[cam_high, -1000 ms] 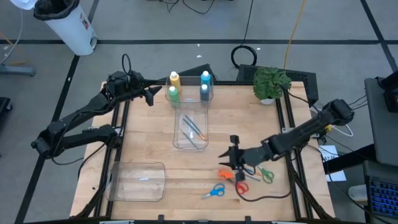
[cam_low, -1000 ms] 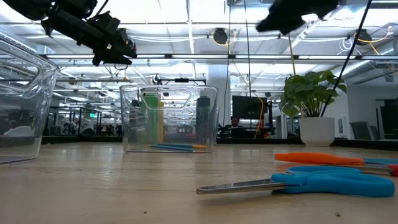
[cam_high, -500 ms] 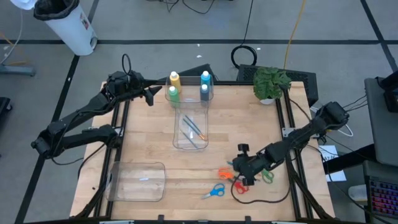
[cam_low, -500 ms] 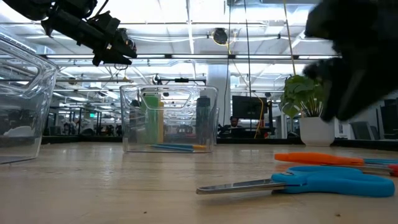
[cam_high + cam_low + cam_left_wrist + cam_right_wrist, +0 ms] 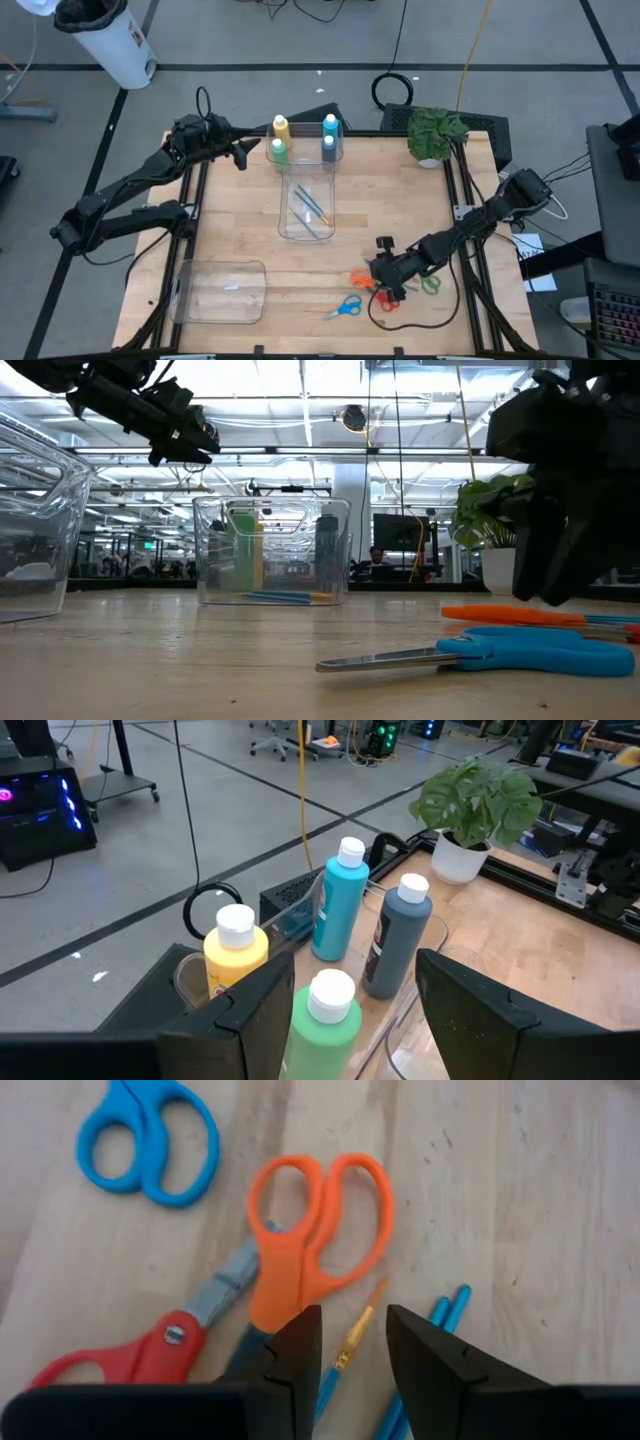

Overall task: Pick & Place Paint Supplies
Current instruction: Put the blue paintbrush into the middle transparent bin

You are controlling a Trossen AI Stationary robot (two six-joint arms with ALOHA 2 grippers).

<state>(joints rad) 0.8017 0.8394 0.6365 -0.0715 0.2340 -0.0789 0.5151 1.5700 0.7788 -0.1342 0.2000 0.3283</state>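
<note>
My right gripper (image 5: 352, 1348) hangs open over a pile of scissors near the table's right front (image 5: 385, 278). Its fingers point steeply down and stand on either side of a thin brush (image 5: 357, 1330) with a gold ferrule that lies flat on the wood. Two blue brush handles (image 5: 447, 1312) lie beside it. Whether the fingers touch the brush, I cannot tell. Yellow (image 5: 281, 126), green (image 5: 278, 150), light blue (image 5: 330, 125) and grey-blue (image 5: 328, 146) bottles stand upright at the far edge. My left gripper (image 5: 241, 153) waits open beside them, touching nothing, with the green bottle (image 5: 325, 1015) just ahead of its fingers.
Orange (image 5: 310, 1230), blue (image 5: 150, 1140) and red (image 5: 110, 1355) scissors crowd the brush, with green scissors (image 5: 428, 282) further right. A clear bin (image 5: 306, 205) holding brushes sits mid-table, and another clear bin (image 5: 220, 292) at the near left. A potted plant (image 5: 435, 132) stands far right.
My right gripper has come down toward the table's near edge and tipped more steeply downward. It now stands low over the scissors and brushes. The things on the table have stayed where they were.
</note>
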